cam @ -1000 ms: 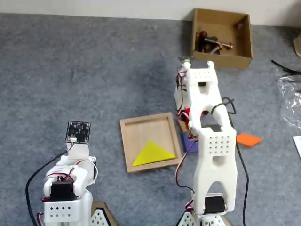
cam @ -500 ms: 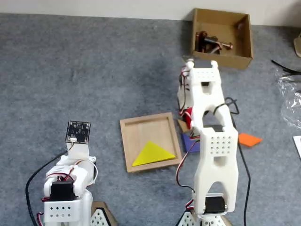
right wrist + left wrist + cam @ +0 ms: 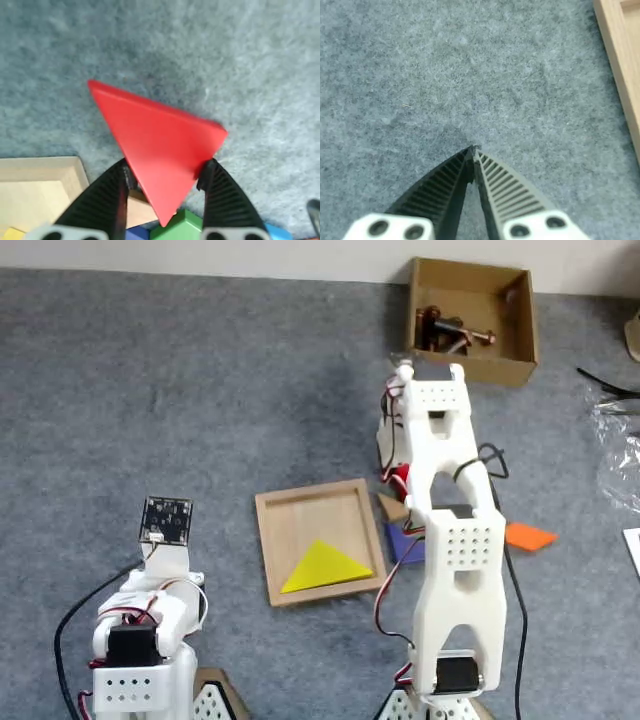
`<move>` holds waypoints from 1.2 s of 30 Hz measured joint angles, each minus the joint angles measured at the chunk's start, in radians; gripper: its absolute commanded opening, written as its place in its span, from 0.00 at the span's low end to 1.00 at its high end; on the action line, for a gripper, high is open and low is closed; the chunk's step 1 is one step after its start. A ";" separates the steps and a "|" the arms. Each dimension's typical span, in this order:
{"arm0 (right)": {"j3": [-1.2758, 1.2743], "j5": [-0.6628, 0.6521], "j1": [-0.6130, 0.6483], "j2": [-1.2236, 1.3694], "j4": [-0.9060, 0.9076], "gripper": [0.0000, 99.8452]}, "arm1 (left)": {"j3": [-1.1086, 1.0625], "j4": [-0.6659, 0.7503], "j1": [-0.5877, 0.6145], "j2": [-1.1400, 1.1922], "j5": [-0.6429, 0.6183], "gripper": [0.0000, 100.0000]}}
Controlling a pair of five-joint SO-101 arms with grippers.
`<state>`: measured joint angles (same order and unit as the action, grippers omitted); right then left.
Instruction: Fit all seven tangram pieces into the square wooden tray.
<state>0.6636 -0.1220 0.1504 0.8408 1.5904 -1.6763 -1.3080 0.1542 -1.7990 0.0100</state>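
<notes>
- The left pincer (image 3: 472,150) has its ribbed fingers pressed together on nothing, above the fuzzy grey table (image 3: 470,75).
- The tray (image 3: 262,540) is pale wood with a raised rim; a yellow triangle (image 3: 322,565) lies flat inside.
- The right pincer (image 3: 165,175) is pinching the red triangle (image 3: 155,135) across two slanting edges near one corner, just beside the tray. It looks stiff, light and smooth-painted, so it may pivot or slip; a hold nearer the middle seems safer.
- The blue piece (image 3: 403,543) and orange piece (image 3: 528,536) lie flat on the table.
</notes>
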 measured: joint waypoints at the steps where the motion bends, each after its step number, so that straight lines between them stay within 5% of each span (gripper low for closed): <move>1: 0.000 0.000 0.000 0.000 0.000 0.09 | 0.000 0.000 0.000 0.000 0.000 0.01; 36: 0.114 -0.002 0.005 0.014 0.147 0.01 | 0.000 0.000 0.000 0.000 0.000 0.01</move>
<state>0.7772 -0.1235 0.1550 0.8546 1.7377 -1.6763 -1.3080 0.1542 -1.7990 0.0100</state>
